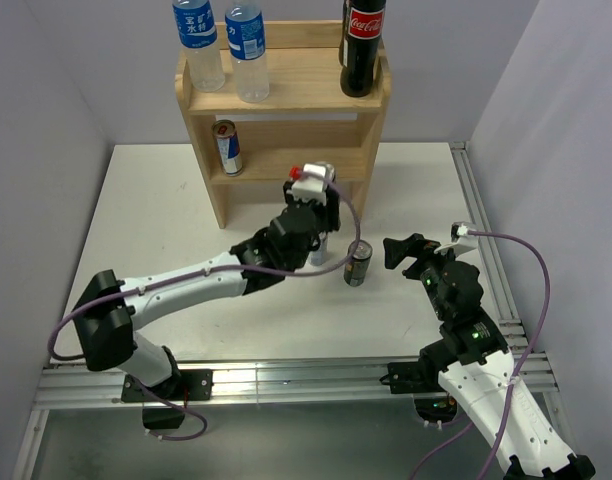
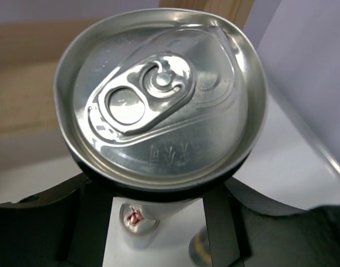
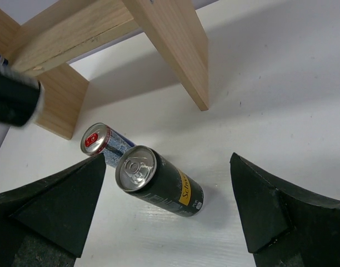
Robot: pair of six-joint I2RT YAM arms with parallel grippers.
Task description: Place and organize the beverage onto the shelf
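The pale wood shelf point(image 1: 286, 95) stands at the back of the table. Its top board holds two water bottles point(image 1: 226, 45) and a cola bottle point(image 1: 363, 45); a blue-and-silver can point(image 1: 227, 147) stands on the lower tier. My left gripper point(image 1: 316, 195) is shut on a dark can with a silver lid point(image 2: 161, 94), held upright above the table in front of the lower tier's right half. A slim silver-blue can point(image 3: 103, 143) and a dark can point(image 3: 159, 182) stand on the table below it. My right gripper point(image 1: 404, 250) is open and empty, just right of the dark can point(image 1: 358, 262).
The shelf's right side panel point(image 3: 175, 50) meets the table just behind the two standing cans. A metal rail point(image 1: 481, 230) runs along the table's right edge. Purple walls close in on both sides.
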